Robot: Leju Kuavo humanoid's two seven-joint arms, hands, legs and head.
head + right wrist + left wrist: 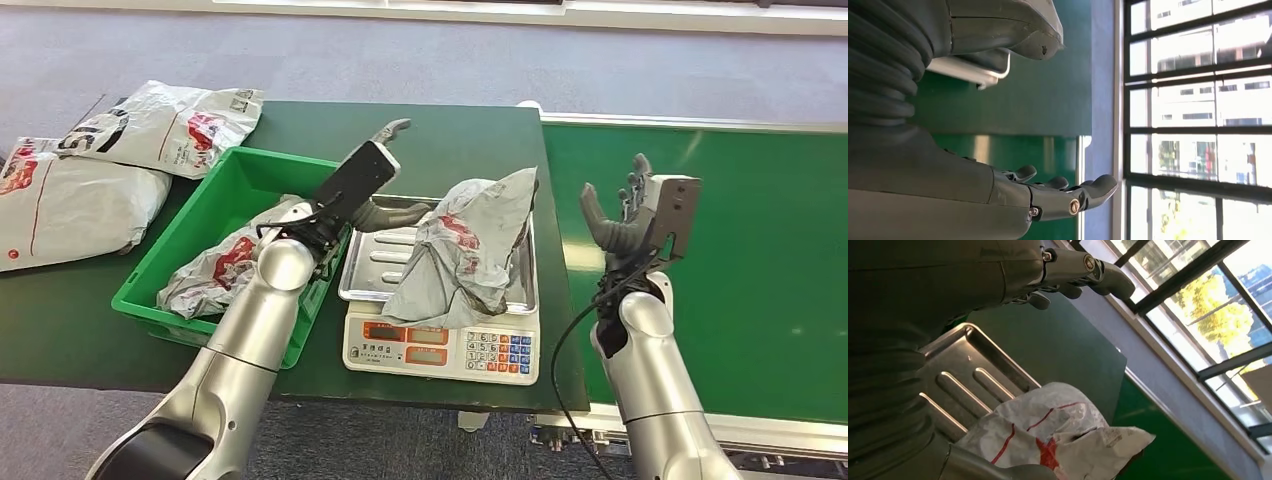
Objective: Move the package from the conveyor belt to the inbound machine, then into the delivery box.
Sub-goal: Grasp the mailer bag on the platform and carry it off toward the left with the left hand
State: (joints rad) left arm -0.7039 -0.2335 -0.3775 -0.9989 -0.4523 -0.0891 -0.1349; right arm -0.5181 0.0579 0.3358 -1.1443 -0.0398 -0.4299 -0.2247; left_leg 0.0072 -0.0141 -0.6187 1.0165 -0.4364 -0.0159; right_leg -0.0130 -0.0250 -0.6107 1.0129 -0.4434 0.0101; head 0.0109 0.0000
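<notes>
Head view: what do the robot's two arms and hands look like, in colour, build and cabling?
Both arms are smooth silver tubes with rounded joints. The left hand has dark grey fingers behind a flat black wrist block. The right hand has dark grey fingers beside a light grey box-shaped wrist module, and a thin black cable loops down from it along the forearm. The wrist views show grey ribbed covers.

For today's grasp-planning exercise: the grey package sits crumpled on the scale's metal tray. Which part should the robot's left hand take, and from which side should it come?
Probably the raised, crumpled ridge of the package, approached from the bin side, where the left hand hovers open over the tray. The bag stands up in folds rather than lying flat, so fingers can likely close around that ridge; its lower edge droops over the scale front.
</notes>
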